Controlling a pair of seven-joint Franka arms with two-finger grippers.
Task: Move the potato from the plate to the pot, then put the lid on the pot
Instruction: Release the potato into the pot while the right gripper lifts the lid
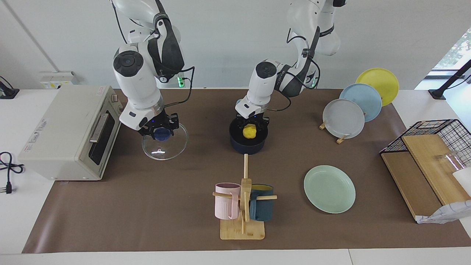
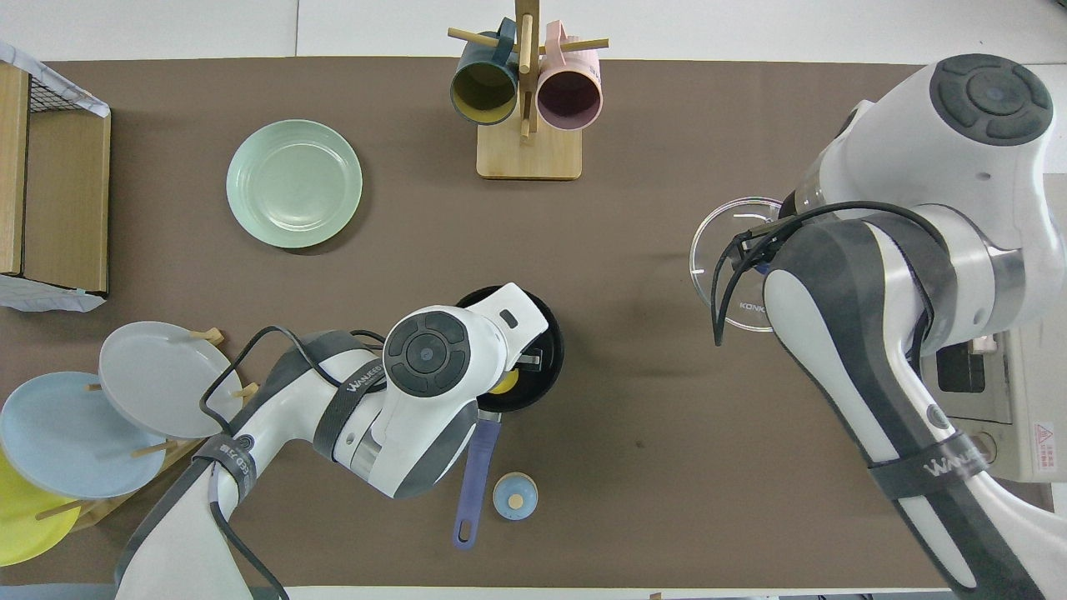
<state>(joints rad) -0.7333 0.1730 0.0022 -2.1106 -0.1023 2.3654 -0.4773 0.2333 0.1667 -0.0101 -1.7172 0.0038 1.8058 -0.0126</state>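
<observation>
The yellow potato [image 1: 249,131] sits low in the mouth of the dark navy pot [image 1: 248,146], and my left gripper [image 1: 250,129] is shut on it from above. In the overhead view the left arm hides most of the pot [image 2: 546,358]; a sliver of potato [image 2: 503,383] and the blue handle [image 2: 472,483] show. The mint-green plate [image 1: 329,188] lies bare toward the left arm's end. My right gripper [image 1: 160,133] is shut on the blue knob of the glass lid [image 1: 165,149], which hangs level above the table beside the toaster oven.
A toaster oven [image 1: 66,132] stands at the right arm's end. A mug rack [image 1: 243,206] with a pink and a teal mug is farther from the robots than the pot. Also here are a plate rack [image 1: 353,110], a wire basket with wooden boards [image 1: 430,162], and a small blue dome [image 2: 515,496] by the pot handle.
</observation>
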